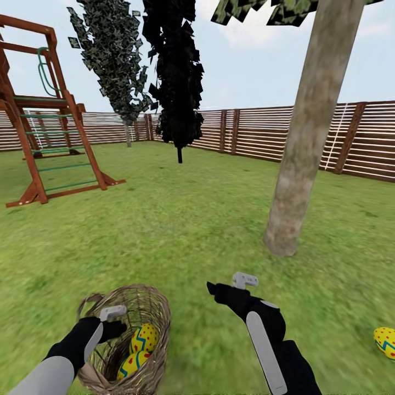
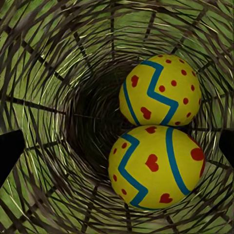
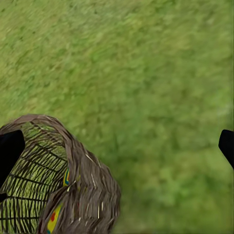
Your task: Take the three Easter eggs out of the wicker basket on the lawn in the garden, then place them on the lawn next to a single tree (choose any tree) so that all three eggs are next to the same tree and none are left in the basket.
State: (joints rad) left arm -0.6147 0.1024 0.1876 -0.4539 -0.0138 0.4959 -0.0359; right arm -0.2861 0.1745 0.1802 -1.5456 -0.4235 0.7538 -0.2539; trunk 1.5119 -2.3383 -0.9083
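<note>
Head view: lower left of the frame, wicker basket (image 1: 131,334) tipped on the lawn (image 1: 192,219), mouth turned toward the camera, two eggs inside, upper egg (image 1: 144,338) stacked above lower egg (image 1: 133,364). Left gripper (image 1: 112,323) right at the basket's mouth, far nearer the eggs than the right gripper (image 1: 227,285), which hangs over bare grass at lower centre, well apart from the basket. Third egg (image 1: 385,342) at the right edge, on grass, near the tree trunk (image 1: 307,142) standing in the right half.

Left wrist view: straight down the basket's throat; nearer egg (image 2: 155,165) below centre, farther egg (image 2: 160,90) touching it above, both dead ahead and slightly right of the midline. Dark fingertips (image 2: 9,153) at both frame edges, spread wide, nothing between them.

Right wrist view: basket in the lower left corner, a sliver of egg (image 3: 54,214) through the weave; fingertips (image 3: 9,148) at both edges, wide apart, holding nothing. Likely next reach: left arm, straight inward along the basket's axis.
</note>
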